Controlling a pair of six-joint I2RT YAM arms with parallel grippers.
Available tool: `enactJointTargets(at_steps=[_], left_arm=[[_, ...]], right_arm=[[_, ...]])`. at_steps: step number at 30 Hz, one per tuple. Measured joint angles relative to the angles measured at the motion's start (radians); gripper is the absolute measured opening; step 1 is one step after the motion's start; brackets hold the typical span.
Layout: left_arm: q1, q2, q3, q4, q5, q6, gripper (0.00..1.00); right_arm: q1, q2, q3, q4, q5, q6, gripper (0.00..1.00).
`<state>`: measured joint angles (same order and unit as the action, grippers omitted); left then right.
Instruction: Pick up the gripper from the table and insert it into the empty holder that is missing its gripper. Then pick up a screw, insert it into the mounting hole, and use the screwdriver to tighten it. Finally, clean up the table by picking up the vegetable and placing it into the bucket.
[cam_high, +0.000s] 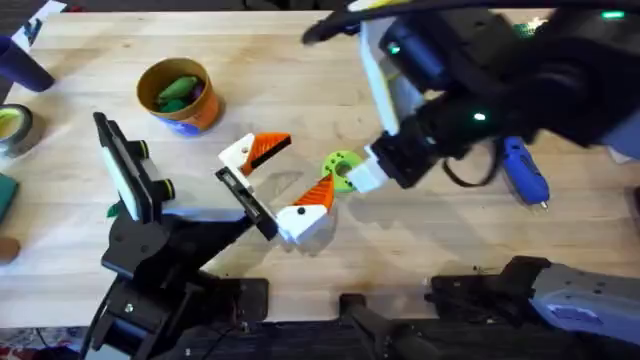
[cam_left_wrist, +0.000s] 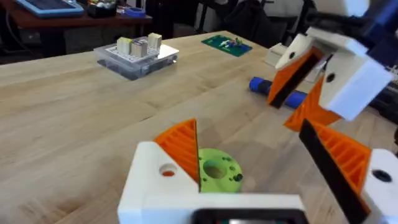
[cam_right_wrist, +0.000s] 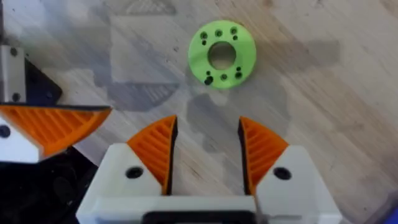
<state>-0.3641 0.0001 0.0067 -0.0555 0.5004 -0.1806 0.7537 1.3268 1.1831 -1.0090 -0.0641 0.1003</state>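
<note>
The right gripper (cam_right_wrist: 208, 134) is held just above the table beside the green disc (cam_right_wrist: 222, 55), its orange-padded fingers parted and empty, seemingly lined up for a reach toward the disc. The left gripper (cam_high: 308, 160) is spread wide on the disc's other side, nothing clasped, probably so that room is left for that approach. The screwdriver (cam_high: 525, 172) is laid flat well apart from the disc, beyond the right arm and not in use. The bucket (cam_high: 205, 112), well apart from the disc past the left gripper, is seen with a green vegetable (cam_high: 177, 90) inside, but the task is not yet judged done.
</note>
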Motion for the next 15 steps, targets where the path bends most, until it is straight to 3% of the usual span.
enactJointTargets(at_steps=[2,7,15], left_arm=[[0.000,0.000,0.000,0.000,0.000,0.000,0.986],[0.000,0.000,0.000,0.000,0.000,0.000,0.986],[0.000,0.000,0.000,0.000,0.000,0.000,0.986]], right_arm=[[-0.001,-0.113,-0.037,-0.018,0.047,0.022,0.562],[0.003,-0.194,-0.187,0.179,0.059,0.055,0.562],[0.052,-0.097,-0.348,0.407,0.060,0.043,0.562]])
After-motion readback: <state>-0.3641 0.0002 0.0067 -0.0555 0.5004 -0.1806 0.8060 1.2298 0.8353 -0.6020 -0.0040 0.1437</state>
